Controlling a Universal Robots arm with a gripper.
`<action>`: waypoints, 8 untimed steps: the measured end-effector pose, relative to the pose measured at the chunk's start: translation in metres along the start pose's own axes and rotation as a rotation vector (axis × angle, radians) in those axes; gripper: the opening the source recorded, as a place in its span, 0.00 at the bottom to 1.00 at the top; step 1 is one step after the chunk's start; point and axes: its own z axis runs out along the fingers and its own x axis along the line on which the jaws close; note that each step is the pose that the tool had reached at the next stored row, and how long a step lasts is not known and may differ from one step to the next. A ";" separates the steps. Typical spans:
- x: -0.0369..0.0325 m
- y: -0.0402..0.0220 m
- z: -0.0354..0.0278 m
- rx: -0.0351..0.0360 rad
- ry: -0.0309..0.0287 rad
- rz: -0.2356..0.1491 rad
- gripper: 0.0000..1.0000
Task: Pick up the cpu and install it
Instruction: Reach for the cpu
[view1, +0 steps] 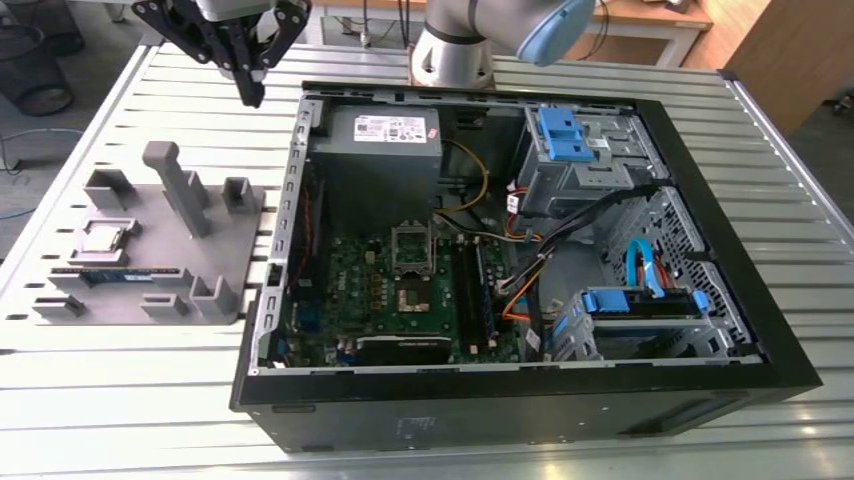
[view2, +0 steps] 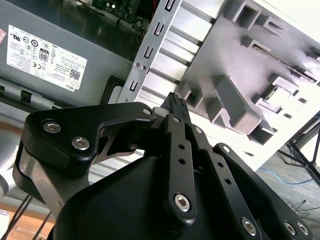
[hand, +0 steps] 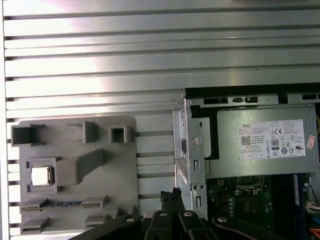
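The cpu (view1: 107, 237) is a small shiny square lying flat in a square pocket of the grey holder plate (view1: 174, 262), at the exterior view's left. Both wrist views show the cpu (hand: 41, 176) (view2: 280, 96) in that pocket. My gripper (view1: 251, 92) hangs high over the slatted table, beyond the holder's far edge and next to the case's rear corner. Its black fingers (view2: 176, 102) are pressed together, shut on nothing. The gripper (hand: 170, 192) is well apart from the cpu. The motherboard socket (view1: 410, 291) sits inside the open case with its metal frame (view1: 411, 245) raised.
An open black computer case (view1: 747, 330) takes up the table's middle and right, holding a grey power supply (view1: 383, 135), blue drive brackets (view1: 563, 130) and cables. A memory stick (view1: 118, 272) lies on the holder near the cpu. Grey posts (view1: 171, 180) stand up from the holder.
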 end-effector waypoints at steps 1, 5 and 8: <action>0.0006 0.0000 0.0000 0.0000 0.0000 0.000 0.11; 0.0020 -0.0001 -0.0001 0.0000 0.0000 0.000 0.11; 0.0038 -0.0003 0.0000 0.0000 0.0000 0.000 0.11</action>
